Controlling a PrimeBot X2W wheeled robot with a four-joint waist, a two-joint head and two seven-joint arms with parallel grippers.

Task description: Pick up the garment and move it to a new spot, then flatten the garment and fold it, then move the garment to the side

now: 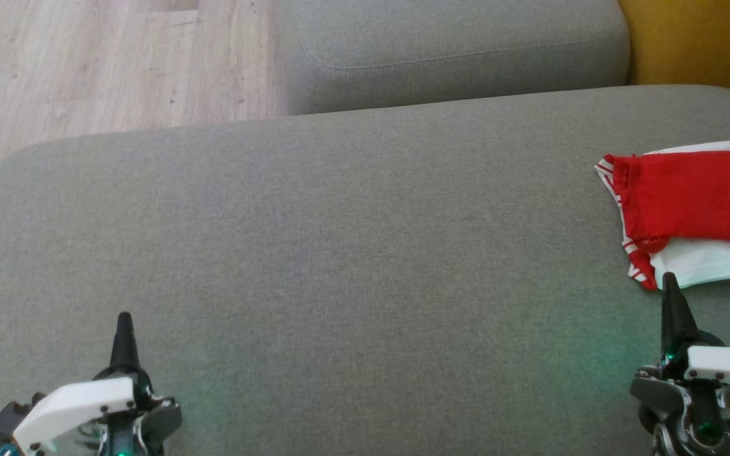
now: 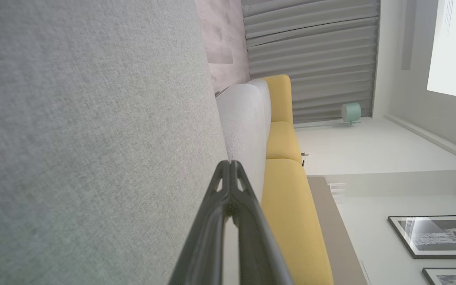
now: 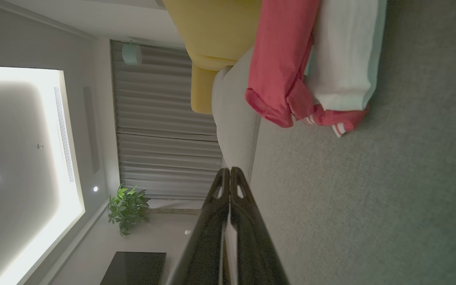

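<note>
A folded red and white garment (image 1: 688,196) lies at the right edge of the head view, on a wide grey sofa cushion (image 1: 339,240). At lower right, the right gripper (image 1: 668,278) points at the garment's near edge, its 2 dark fingers pressed together and empty. At lower left, the left gripper (image 1: 124,316) is likewise closed on nothing, well apart from the garment.

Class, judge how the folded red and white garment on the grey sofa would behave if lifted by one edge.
Probably floppy: the garment lies in rumpled layers, so it would likely droop and unfold. Likely light: the cloth looks thin. The textured sofa may resist sliding.
</note>
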